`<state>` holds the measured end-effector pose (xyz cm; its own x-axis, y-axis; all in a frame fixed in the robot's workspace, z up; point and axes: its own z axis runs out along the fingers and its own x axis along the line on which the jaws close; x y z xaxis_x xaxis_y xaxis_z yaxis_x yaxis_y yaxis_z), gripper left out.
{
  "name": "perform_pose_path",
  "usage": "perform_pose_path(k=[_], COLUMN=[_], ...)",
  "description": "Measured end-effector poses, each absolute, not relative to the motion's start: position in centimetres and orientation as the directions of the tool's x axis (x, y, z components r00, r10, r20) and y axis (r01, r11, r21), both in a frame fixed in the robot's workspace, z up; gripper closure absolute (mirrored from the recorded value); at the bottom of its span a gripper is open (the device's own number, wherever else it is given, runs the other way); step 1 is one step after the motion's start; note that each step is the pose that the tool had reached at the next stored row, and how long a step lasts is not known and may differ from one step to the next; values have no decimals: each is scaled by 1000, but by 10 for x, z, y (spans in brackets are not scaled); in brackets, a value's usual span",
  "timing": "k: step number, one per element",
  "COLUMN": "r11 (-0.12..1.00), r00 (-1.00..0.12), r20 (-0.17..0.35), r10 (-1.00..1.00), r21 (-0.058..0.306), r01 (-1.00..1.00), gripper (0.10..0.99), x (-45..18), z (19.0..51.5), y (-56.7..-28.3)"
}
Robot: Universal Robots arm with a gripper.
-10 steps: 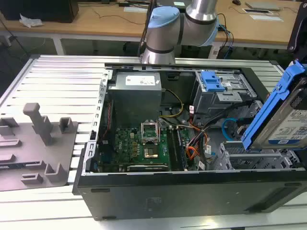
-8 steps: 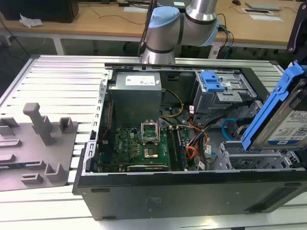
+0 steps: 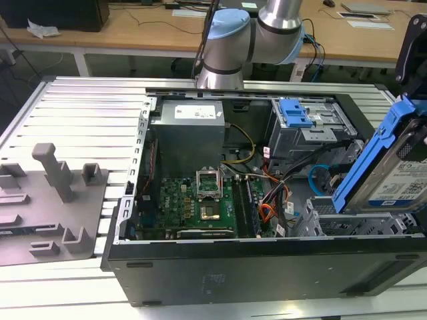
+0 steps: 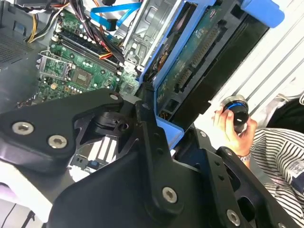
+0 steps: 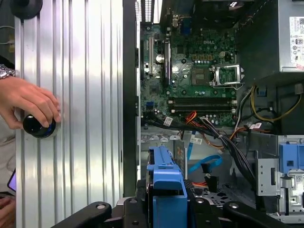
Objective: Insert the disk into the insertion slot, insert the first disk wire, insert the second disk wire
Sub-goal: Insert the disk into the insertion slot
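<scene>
The disk (image 3: 400, 167), a silver hard drive in a bright blue carrier, hangs tilted on edge over the open computer case at the exterior view's right. My gripper (image 5: 166, 211) is holding it, with black fingers (image 4: 147, 137) clamped on the blue frame (image 4: 166, 128). The carrier's blue end (image 5: 164, 175) points towards the case interior. The insertion slot (image 3: 337, 220), a low grey perforated cage, lies just below and to the left of the disk in the exterior view. The disk is outside it. A blue wire (image 3: 320, 175) loops next to the cage, and it also appears as the blue wire (image 5: 205, 166).
A taller grey cage with a blue latch (image 3: 297, 115) stands behind the slot. The motherboard (image 3: 197, 203), power supply (image 3: 190, 130) and wire bundles (image 3: 277, 193) fill the case. A person's hand (image 5: 28, 102) grips a black knob (image 5: 39, 126) on the ribbed table. A grey fixture plate (image 3: 47, 213) lies at the left.
</scene>
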<state>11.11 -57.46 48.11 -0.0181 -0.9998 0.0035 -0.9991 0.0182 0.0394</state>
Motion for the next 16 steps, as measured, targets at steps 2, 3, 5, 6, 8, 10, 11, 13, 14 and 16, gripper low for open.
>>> perform_pose_path(k=[2, 3, 5, 6, 8, 10, 11, 13, 14, 16], r11=[18, 18, 18, 18, 18, 18, 18, 18, 18, 18], r00=[-18, -18, -18, -18, -18, -18, -18, -18, -18, -18], r20=[4, 4, 4, 4, 4, 4, 3, 4, 3, 3], r10=[-1000, -1000, -1000, -1000, -1000, -1000, -1000, -1000, -1000, -1000], r21=[39, 39, 39, 39, 39, 39, 39, 39, 39, 39], r01=[-999, -999, -999, -999, -999, -999, -999, -999, -999, -999], gripper=[718, 718, 718, 718, 718, 718, 718, 718, 718, 718], x=[111, 111, 111, 111, 111, 111, 111, 111, 111, 111], z=[477, 473, 469, 467, 463, 461, 459, 457, 456, 455], y=[-575, -575, -575, -575, -575, -575, -575, -575, -575, -573])
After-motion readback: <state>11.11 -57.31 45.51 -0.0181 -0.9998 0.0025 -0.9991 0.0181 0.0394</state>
